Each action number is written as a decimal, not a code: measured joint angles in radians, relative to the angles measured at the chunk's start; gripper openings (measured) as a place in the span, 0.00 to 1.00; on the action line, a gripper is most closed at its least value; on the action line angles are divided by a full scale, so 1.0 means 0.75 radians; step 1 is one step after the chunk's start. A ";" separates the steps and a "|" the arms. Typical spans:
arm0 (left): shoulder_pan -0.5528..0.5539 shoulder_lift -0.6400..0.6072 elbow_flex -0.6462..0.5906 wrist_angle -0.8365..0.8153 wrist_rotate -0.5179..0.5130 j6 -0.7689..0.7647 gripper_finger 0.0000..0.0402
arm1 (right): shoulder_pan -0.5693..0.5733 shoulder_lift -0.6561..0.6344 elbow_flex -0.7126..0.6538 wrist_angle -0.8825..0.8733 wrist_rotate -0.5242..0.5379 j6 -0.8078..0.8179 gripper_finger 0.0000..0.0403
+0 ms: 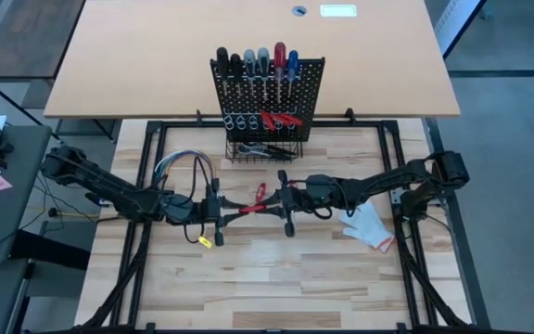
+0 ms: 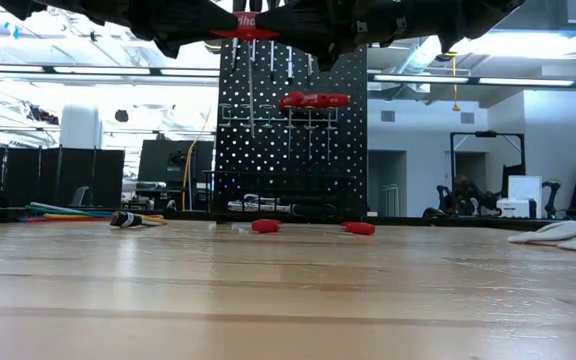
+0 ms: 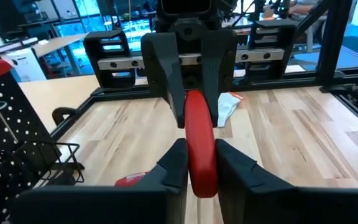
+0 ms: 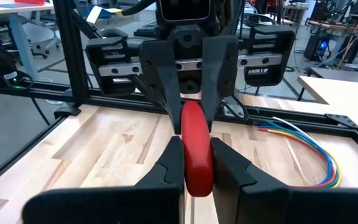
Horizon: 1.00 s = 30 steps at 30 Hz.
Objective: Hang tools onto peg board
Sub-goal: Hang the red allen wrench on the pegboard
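Two hands meet in front of the peg board (image 1: 269, 97), seen from above: the left hand (image 1: 225, 215) and right hand (image 1: 281, 199) each clamp one end of a red-handled tool (image 1: 253, 204) above the surface (image 1: 276, 278). From the left wrist, fingers (image 3: 176, 165) pinch the red handle. From the right wrist, fingers (image 4: 173, 165) squeeze it likewise.

Two arms span the counter's middle; open boards lie nearer the camera

The left tool (image 1: 219, 211) and right tool (image 1: 284, 206) meet on a red-handled screwdriver (image 1: 253, 207), barring the way to the peg board (image 1: 269, 93); wires (image 1: 185, 165) and a white glove (image 1: 367, 227) flank them.
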 joint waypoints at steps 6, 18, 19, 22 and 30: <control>-0.020 0.000 0.000 -0.011 -0.072 0.052 0.10 | -0.009 -0.013 0.004 -0.071 0.004 0.004 0.22; 0.049 -0.258 0.002 0.025 -0.789 0.481 0.10 | -0.084 -0.263 0.001 -0.715 0.184 0.258 0.49; 0.078 -0.291 0.002 0.080 -0.778 0.551 0.10 | -0.063 -0.260 0.001 -0.729 0.196 0.266 0.49; 0.184 -0.377 0.002 0.209 -0.721 0.720 0.10 | 0.013 -0.229 0.001 -0.756 0.205 0.281 0.48; 0.557 -0.425 0.001 0.215 -0.303 0.625 0.10 | 0.187 -0.117 0.001 -0.737 0.344 0.280 0.43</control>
